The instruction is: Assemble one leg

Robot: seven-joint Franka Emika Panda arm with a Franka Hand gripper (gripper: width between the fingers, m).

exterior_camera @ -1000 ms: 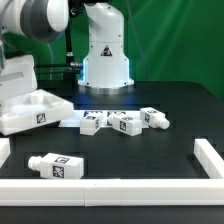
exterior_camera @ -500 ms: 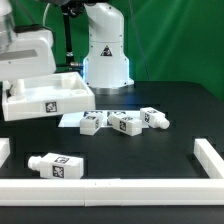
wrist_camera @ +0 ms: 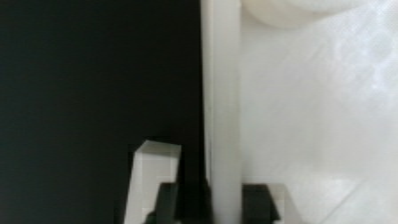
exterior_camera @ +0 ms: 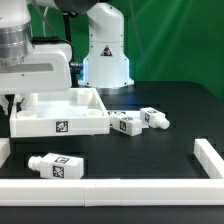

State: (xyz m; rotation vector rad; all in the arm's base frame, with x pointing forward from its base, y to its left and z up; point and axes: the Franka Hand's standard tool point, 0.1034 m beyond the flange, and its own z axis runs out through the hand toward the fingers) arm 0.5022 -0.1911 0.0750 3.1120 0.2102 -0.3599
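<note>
My gripper (exterior_camera: 22, 98) is shut on the rim of the large flat white square panel (exterior_camera: 75, 108) and holds it above the table at the exterior view's left. In the wrist view the panel's thin edge (wrist_camera: 217, 100) runs between my two dark fingers (wrist_camera: 263, 200), and one round corner socket (wrist_camera: 294, 10) shows. One leg (exterior_camera: 55, 165), a chunky white tagged peg, lies at the front left. Two more legs (exterior_camera: 128, 123) (exterior_camera: 153, 118) lie in the middle, just to the right of the panel. The panel hides whatever lies behind it.
The arm's white base (exterior_camera: 105, 55) stands at the back. A low white wall (exterior_camera: 110, 188) runs along the table's front and turns up at the exterior view's right (exterior_camera: 210, 155). A white block end (wrist_camera: 151, 175) shows beside my finger; I cannot tell what it is.
My gripper has carried the panel toward the exterior view's right and higher, levelling it out. It now covers the leg and board that showed left of the middle legs.
</note>
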